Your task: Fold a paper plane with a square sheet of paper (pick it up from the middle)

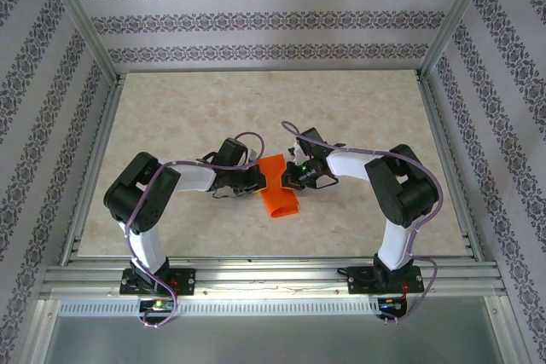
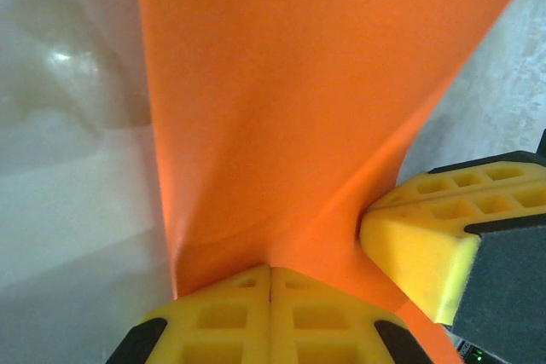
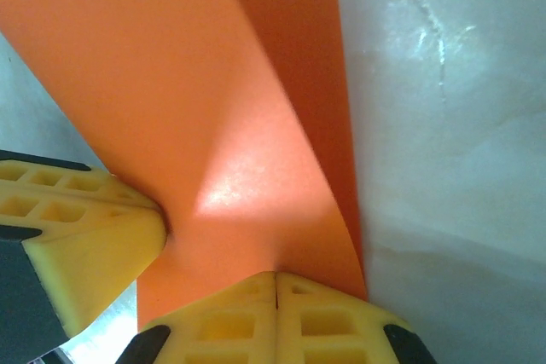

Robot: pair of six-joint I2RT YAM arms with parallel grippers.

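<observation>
The left gripper [image 2: 270, 283] is pressed down on the paper [image 2: 290, 83]. Its two yellow fingers press together with the sheet under them. The right gripper [image 3: 275, 287] is pressed down on the paper too, close beside the left one. The orange paper lies under them on the middle of the table [image 1: 171, 117]. It is bent, and its long end runs toward the near side.

If the arms pull apart, the thin paper could rip. If they push together, the fingers could bump, or the paper could get a crease in the wrong spot. If one gripper slips, the sheet could shift.

The top view shows both arms and the whole paper. The wrist views show the grippers up close and the soft bend in the paper by the fingers.
</observation>
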